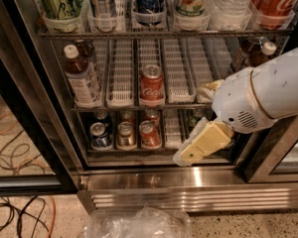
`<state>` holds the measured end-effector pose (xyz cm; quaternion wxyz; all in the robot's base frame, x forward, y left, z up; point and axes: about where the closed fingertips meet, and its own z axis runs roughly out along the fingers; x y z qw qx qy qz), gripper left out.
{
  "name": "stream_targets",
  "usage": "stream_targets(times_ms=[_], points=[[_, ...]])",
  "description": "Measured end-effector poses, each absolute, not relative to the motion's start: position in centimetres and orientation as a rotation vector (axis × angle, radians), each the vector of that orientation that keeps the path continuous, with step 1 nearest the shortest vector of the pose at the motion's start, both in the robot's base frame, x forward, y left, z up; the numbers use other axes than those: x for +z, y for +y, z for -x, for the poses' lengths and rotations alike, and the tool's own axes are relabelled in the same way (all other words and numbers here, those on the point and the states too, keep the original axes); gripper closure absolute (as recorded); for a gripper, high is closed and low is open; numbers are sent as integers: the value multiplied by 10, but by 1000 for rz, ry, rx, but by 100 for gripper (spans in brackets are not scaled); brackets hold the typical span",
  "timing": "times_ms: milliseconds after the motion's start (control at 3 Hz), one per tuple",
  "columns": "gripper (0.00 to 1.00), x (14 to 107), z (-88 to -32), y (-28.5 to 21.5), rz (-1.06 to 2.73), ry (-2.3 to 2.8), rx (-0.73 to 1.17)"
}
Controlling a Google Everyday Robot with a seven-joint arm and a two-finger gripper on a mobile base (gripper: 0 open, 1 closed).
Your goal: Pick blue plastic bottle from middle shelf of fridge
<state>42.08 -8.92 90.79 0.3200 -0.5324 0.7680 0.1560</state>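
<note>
The blue plastic bottle [82, 77] stands upright at the left end of the middle shelf [123, 78], with dark drink, a white cap and a pale label. A second similar bottle stands just behind it. The fridge [188, 180] is open in front of me. My gripper [204, 140], cream-coloured on a white arm, hangs in front of the right part of the fridge, at the height of the middle and lower racks. It is far right of the bottle and holds nothing that I can see.
A red cola can [152, 86] stands mid-shelf. Small cans [124, 134] fill the lower rack. More bottles [260, 53] stand at the shelf's right end behind my arm. Large bottles and cans [191, 4] line the top rack. Crumpled plastic [136, 224] and cables [15, 148] lie on the floor.
</note>
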Motion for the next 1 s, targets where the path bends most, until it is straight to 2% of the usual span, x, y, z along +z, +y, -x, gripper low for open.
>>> stream_targets(times_ms=[333,667,1000], points=[[0,907,-415,-88,1394,1991,460],[0,881,-403,-69,1298,1952,587],[0,845,-393,-45,1081,1938,693]])
